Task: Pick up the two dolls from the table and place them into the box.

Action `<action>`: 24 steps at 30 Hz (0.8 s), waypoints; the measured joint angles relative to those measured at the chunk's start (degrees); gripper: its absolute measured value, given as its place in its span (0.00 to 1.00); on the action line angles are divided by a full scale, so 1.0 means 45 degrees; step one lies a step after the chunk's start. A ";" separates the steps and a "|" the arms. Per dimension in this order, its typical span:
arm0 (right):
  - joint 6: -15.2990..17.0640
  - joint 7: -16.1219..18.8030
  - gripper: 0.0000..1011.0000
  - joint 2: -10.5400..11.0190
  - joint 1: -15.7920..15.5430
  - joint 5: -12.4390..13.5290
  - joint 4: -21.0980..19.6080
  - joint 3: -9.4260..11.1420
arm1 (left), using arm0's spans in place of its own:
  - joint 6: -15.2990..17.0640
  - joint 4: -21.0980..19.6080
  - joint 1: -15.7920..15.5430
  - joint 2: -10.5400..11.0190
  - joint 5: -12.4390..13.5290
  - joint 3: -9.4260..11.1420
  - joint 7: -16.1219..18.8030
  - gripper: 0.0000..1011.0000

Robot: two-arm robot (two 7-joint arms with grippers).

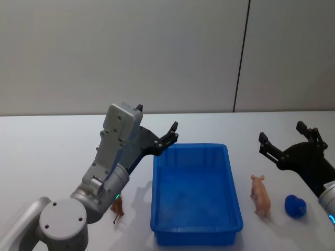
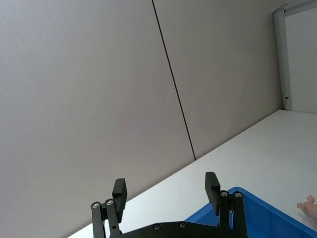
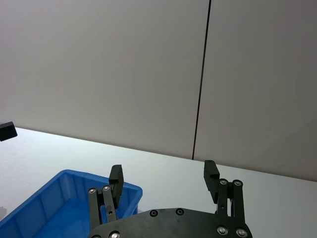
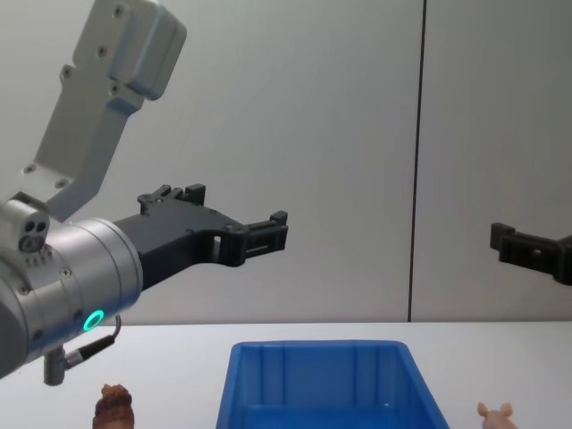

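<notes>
The blue box [image 1: 191, 148] sits on the white table [image 1: 47, 146] in front of me, nothing visible inside it; it also shows as box [image 4: 313, 348]. The brown doll [image 1: 118, 208] stands left of the box, partly hidden behind my left arm, and the chest view shows the same doll [image 4: 114, 404]. The pale pink doll [image 1: 260, 195] lies right of the box. My left gripper [image 1: 157, 119] hovers open above the box's far left corner, holding nothing. My right gripper [image 1: 281, 132] hangs open in the air above and beyond the pink doll. Both wrist views show spread, empty fingers [image 2: 119, 189] [image 3: 210, 169].
A small dark blue object [image 1: 296, 206] lies on the table right of the pink doll, under my right arm. A grey wall with a dark vertical seam [image 1: 241, 57] stands behind the table. Bare tabletop stretches to the far left and behind the box.
</notes>
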 joint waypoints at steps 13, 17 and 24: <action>-0.0008 0.0008 0.99 -0.0002 0.0001 0.0004 -0.0006 0.0000 | 0.0000 0.0000 0.0001 0.0000 0.0000 0.0000 0.0000 0.99; -0.0008 0.0009 0.99 -0.0002 0.0001 0.0004 -0.0006 0.0002 | 0.0000 0.0000 0.0000 0.0001 0.0000 0.0000 0.0000 0.99; -0.0010 0.0150 0.99 0.0020 0.0064 0.0084 0.0087 0.0054 | 0.0000 0.0000 0.0000 0.0000 0.0000 0.0000 0.0000 0.99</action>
